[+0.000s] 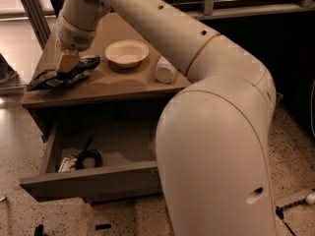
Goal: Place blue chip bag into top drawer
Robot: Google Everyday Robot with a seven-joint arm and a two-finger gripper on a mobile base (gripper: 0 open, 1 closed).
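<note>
The blue chip bag (74, 75), dark navy and crinkly with white patches, hangs from my gripper just above the front left of the cabinet top (123, 85). Its left end reaches the top's edge. My gripper (66, 63) comes down from above and is shut on the bag's middle. The top drawer (93, 178) is pulled open below the cabinet top, with its flat grey-brown front towards me. My arm's large near links hide the drawer's right part.
A cream bowl (127, 52) stands mid-top and a white plastic bottle (166, 70) lies to its right. A black coiled cable (88, 157) and a small card (66, 165) lie in the drawer's left part. The floor is speckled.
</note>
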